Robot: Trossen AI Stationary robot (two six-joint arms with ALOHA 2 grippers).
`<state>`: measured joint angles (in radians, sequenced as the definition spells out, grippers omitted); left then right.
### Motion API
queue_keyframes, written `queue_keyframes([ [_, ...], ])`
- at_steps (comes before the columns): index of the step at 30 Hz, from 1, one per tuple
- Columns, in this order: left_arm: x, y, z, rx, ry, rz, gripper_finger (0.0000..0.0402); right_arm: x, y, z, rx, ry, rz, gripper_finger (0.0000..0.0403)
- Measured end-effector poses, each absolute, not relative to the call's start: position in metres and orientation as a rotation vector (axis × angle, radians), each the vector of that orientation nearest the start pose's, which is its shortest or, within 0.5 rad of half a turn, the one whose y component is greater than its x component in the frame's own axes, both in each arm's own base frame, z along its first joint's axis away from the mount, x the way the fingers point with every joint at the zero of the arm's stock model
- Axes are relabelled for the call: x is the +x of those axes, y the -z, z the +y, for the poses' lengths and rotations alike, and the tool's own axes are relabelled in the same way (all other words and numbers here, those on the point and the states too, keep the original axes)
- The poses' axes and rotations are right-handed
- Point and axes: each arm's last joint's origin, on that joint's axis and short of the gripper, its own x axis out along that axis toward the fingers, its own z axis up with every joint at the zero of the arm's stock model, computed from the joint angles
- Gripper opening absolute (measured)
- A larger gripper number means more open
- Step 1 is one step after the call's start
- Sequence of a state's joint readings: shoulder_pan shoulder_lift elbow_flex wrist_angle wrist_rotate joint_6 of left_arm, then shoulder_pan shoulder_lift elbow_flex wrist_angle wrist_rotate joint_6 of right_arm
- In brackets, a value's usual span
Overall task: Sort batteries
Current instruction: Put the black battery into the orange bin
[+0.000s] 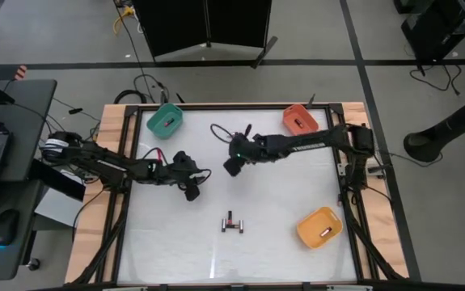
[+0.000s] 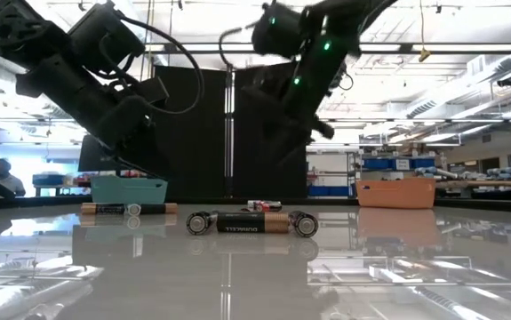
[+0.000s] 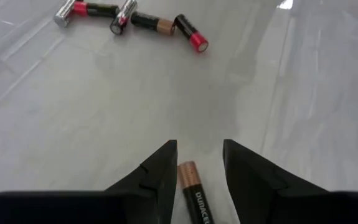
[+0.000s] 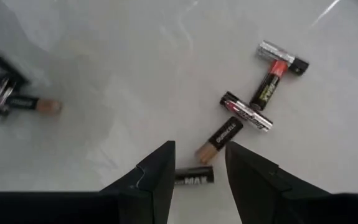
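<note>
Copper-topped black battery (image 3: 193, 194); teal bin (image 1: 165, 120), orange bin (image 1: 319, 227).

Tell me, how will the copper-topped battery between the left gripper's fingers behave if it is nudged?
The battery is a smooth cylinder lying on its side on the glossy table, so it would likely roll. It looks rigid. The open left gripper may let it slip.
</note>
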<state>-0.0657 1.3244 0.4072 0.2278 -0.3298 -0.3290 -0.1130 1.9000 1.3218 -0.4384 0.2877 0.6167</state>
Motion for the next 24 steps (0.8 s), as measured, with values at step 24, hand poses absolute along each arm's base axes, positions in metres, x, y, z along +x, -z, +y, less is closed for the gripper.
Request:
queue_keyframes([
  [24, 0.223, -0.138, -0.005, -0.186, -0.391, 0.656, 0.0137, 0.4, -0.138, -0.083, 0.583, 0.791, 0.884, 0.015],
])
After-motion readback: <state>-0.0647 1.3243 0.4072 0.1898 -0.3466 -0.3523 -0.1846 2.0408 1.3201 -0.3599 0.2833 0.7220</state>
